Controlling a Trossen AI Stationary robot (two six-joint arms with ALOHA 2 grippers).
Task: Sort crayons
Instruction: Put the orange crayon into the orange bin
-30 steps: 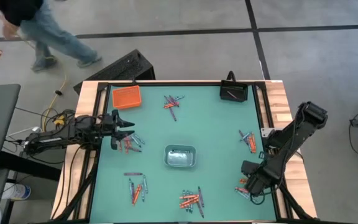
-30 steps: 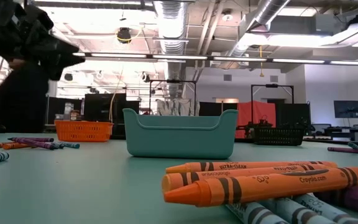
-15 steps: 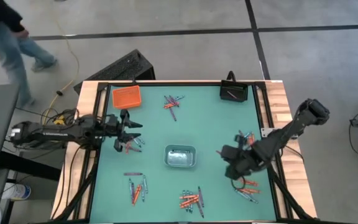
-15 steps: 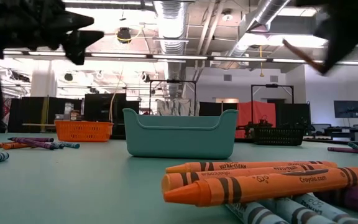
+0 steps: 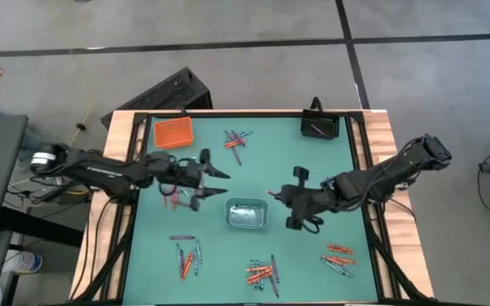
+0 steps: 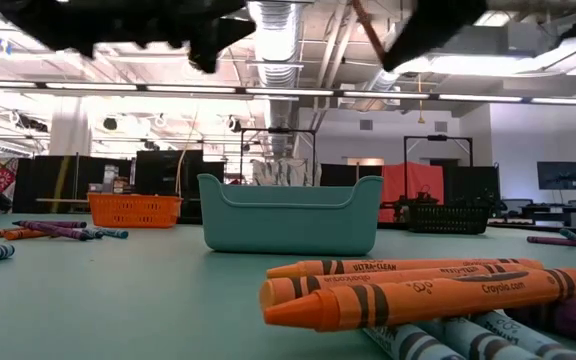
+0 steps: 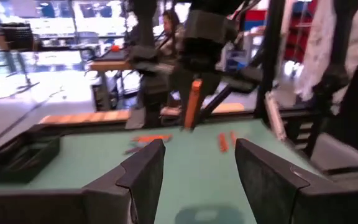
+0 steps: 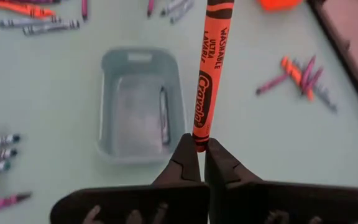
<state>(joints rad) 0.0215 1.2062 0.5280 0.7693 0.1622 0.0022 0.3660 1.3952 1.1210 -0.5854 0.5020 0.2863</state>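
Note:
Crayons lie in loose groups on the green table: far middle (image 5: 236, 140), left (image 5: 178, 197), near left (image 5: 187, 259), near middle (image 5: 262, 272) and near right (image 5: 339, 253). A clear-grey tray (image 5: 247, 213) stands at the centre with one grey-blue crayon (image 8: 164, 115) in it. My right gripper (image 5: 281, 196) hangs just right of the tray, shut on an orange crayon (image 8: 209, 68). My left gripper (image 5: 215, 182) hovers open and level to the tray's far left, with nothing between its fingers (image 7: 145, 171). My right gripper pinches the orange crayon's one end (image 8: 199, 134) between its two fingertips. The fingers slant down from the table's right. The crayon stands nearly upright from their tips, at an angle to the fingers. It is lifted clear of the table, above the tray's side.
An orange tray (image 5: 173, 132) sits at the far left and a black tray (image 5: 320, 127) at the far right. In the low view orange crayons (image 6: 418, 290) lie close in front of the tray (image 6: 290, 213). Bare green table lies between the groups.
My right gripper has risen from the near right crayon group and gone toward the table's centre, turning as it went, carrying the orange crayon clear of the table. My left gripper has moved from the left edge toward the tray and risen a little.

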